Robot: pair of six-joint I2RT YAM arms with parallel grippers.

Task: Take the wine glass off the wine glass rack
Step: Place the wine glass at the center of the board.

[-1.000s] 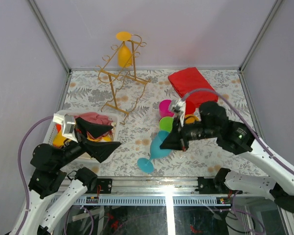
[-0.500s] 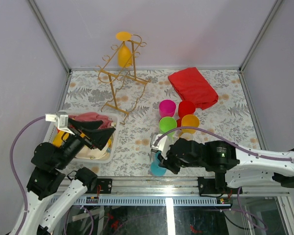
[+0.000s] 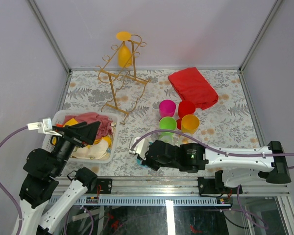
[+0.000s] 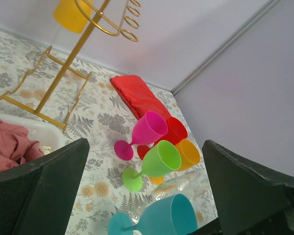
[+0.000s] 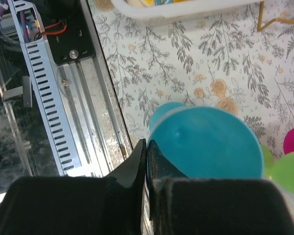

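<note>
The left gripper's (image 3: 90, 132) jaws stand wide apart and hold nothing, while the right gripper's (image 5: 146, 147) fingers are closed on the rim of the teal glass. Within the last second the right arm has swung away from the cluster of glasses at the middle of the tabletop (image 3: 225, 122) and now lies low along the near edge. The teal glass (image 5: 206, 142) has moved with its tips, held by the rim. The left arm has drawn back toward the near-left corner and hangs over the white basket (image 3: 100, 159) of cloths. Both moves lead away from the work. The yellow wine glass (image 3: 123, 55) still hangs bowl-down, foot uppermost, at the top of the wine glass rack (image 3: 118, 81) by the far edge, left of centre, well apart from either gripper, so the task looks not yet done. A red cloth (image 3: 192, 87) lies toward the far-right corner. A pink glass (image 3: 167, 107), a red glass (image 3: 186, 108), a green glass (image 3: 167, 123) and an orange glass (image 3: 189, 123) stand between the right arm and the rack. For the open left gripper the path looks freer, with only the basket below and the rack's own wire arms and scroll hooks around the glass to avoid.
</note>
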